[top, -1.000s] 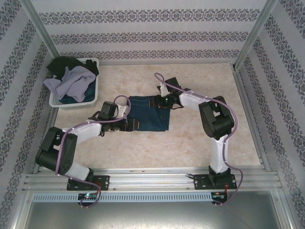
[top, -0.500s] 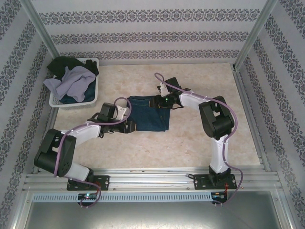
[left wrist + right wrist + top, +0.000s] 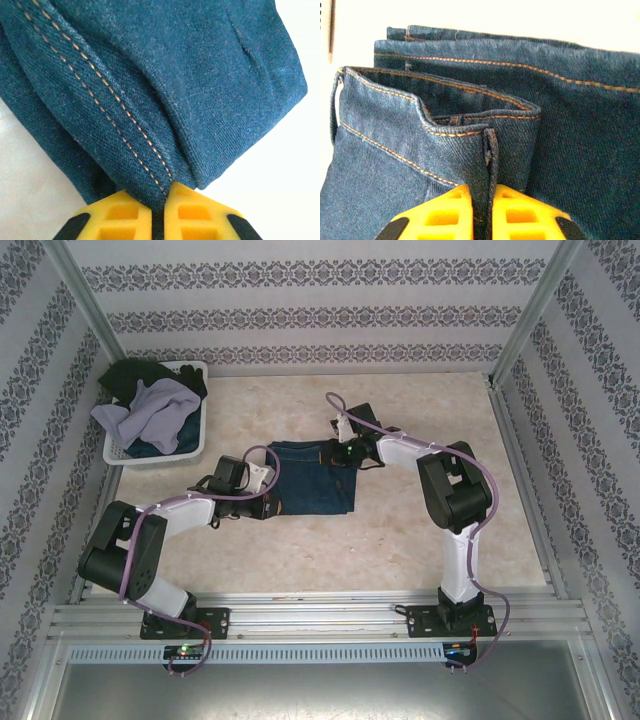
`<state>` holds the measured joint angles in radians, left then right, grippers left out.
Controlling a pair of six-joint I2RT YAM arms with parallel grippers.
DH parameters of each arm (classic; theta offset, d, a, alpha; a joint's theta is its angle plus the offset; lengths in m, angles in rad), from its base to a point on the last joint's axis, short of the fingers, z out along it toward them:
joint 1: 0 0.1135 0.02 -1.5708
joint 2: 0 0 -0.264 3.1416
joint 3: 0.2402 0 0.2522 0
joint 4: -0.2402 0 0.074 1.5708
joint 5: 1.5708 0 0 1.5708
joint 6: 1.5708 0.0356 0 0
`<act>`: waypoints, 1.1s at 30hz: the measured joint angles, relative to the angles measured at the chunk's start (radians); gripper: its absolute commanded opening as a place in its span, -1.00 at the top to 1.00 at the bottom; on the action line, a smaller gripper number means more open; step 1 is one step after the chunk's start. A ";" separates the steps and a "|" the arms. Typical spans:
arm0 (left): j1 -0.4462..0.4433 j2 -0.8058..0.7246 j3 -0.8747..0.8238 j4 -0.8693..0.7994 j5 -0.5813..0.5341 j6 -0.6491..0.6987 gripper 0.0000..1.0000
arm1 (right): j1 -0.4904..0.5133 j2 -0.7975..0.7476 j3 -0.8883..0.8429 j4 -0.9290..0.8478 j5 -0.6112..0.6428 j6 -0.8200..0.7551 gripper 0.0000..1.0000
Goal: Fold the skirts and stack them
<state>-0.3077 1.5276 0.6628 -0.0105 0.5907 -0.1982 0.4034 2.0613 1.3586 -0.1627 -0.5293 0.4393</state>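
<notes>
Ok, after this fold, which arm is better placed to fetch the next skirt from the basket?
Left, probably. The basket sits far left, nearer the left gripper than the right gripper; both are shut on the denim skirt.

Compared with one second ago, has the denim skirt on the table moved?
No. The denim skirt lies in the same spot, its near edge just as far from the front rail as before.

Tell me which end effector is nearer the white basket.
Left. The left end effector pinches the denim skirt at its left edge, a short way off the basket and its near right corner. The right end effector pinches the skirt's far waistband, farther right.
</notes>
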 measured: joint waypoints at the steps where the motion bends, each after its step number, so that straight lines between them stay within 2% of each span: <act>1: 0.000 0.001 0.002 -0.001 -0.001 -0.002 1.00 | -0.004 -0.007 -0.014 0.010 0.000 0.008 1.00; 8: -0.001 0.039 0.045 -0.002 -0.027 -0.014 1.00 | -0.055 -0.074 -0.030 -0.019 -0.002 -0.003 1.00; 20: -0.006 0.045 0.052 0.004 -0.049 -0.030 1.00 | -0.061 -0.020 0.008 -0.148 0.120 -0.027 0.97; 21: -0.006 0.045 0.054 0.003 -0.049 -0.032 1.00 | -0.061 -0.020 0.012 -0.149 0.119 -0.029 0.84; 24: -0.006 0.045 0.069 -0.006 -0.049 -0.045 1.00 | -0.061 -0.032 0.014 -0.153 0.114 -0.042 0.24; 26: -0.006 0.045 0.076 -0.020 -0.050 -0.050 1.00 | -0.064 -0.061 0.009 -0.154 0.123 -0.042 -0.02; 29: -0.006 0.046 0.086 -0.039 -0.050 -0.057 1.00 | -0.075 -0.156 -0.051 -0.140 0.136 -0.011 -0.14; 33: -0.006 0.060 0.097 -0.050 -0.048 -0.065 1.00 | -0.081 -0.325 -0.222 -0.118 0.108 0.038 -0.13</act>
<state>-0.3141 1.5871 0.7597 -0.0605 0.5423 -0.2630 0.3225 1.7363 1.1366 -0.2810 -0.4210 0.4770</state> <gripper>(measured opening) 0.066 0.567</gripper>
